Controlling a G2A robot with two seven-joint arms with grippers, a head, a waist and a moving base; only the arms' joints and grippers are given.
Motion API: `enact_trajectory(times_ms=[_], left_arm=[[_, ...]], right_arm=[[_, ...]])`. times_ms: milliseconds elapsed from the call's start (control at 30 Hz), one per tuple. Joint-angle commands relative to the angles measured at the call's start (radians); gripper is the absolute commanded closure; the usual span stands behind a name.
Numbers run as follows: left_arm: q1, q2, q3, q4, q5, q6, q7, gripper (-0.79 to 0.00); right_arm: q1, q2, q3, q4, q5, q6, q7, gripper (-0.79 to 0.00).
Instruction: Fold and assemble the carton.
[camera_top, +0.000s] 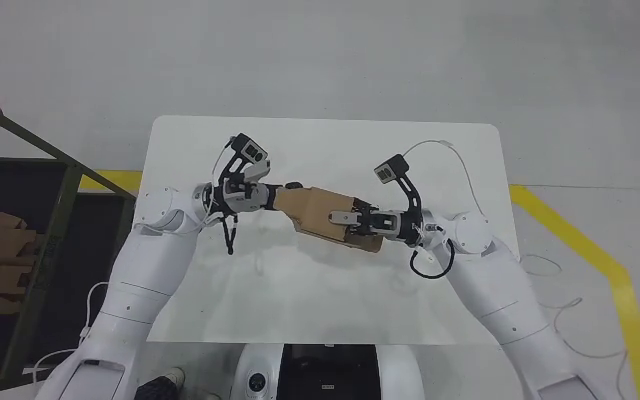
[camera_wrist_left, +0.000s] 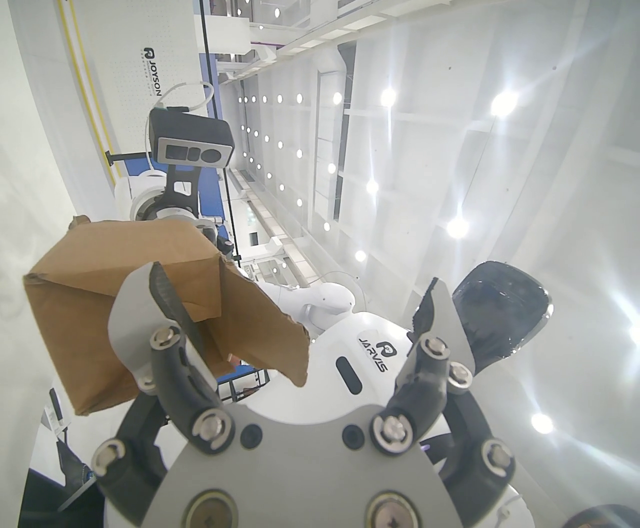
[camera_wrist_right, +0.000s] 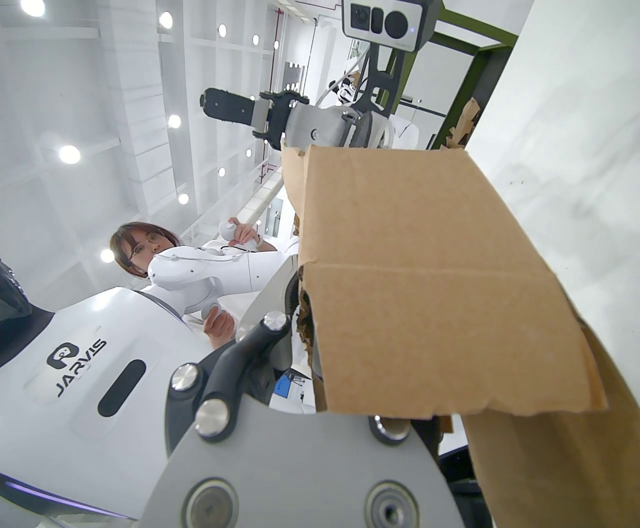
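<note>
The right gripper (camera_top: 347, 216) is closed on one end of the carton (camera_top: 315, 207). One pale finger (camera_wrist_right: 278, 295) lies flat against a cardboard wall, and its partner is hidden behind the panel. At the carton's opposite end the left gripper (camera_wrist_left: 295, 279) is spread wide and grips nothing. One ridged black pad (camera_wrist_left: 162, 295) sits just beside the open mouth, against a loose flap, while the other pad is well apart from the cardboard.

The carton is plain brown corrugated board, matte, a long box shape with sharply creased folds. Its flap edges are ragged and torn in places, and the end by the left gripper gapes open with a flap swung outward. The carton sits between the two grippers over the middle of the smooth white table (camera_top: 320, 300), well apart from every table edge. It does not touch the tabletop.
</note>
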Motion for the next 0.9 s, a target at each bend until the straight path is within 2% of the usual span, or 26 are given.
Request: enact_trajectory(times_ms=[0,167,400,533,867], left_arm=[[-0.002,0.001,-0.004,-0.001,0.022,-0.01,0.004,-0.785],[-0.007,0.01,-0.041,-0.008,0.11,-0.056,0.026,-0.785],[-0.004,0.03,-0.081,-0.06,0.26,-0.069,-0.012,-0.785],[-0.002,0.039,-0.089,-0.101,0.343,-0.08,-0.032,-0.785],[-0.019,0.057,-0.082,-0.168,0.61,-0.095,0.004,-0.785]], right_arm=[[-0.001,0.0,0.002,0.0,-0.002,-0.001,-0.002,0.0],[-0.008,0.005,0.019,-0.001,-0.009,0.008,-0.004,0.0],[-0.025,0.013,0.046,-0.01,-0.028,0.038,-0.02,0.0],[-0.031,0.016,0.054,-0.017,-0.05,0.058,-0.036,0.0],[-0.041,0.021,0.062,-0.038,-0.085,0.084,-0.055,0.0]])
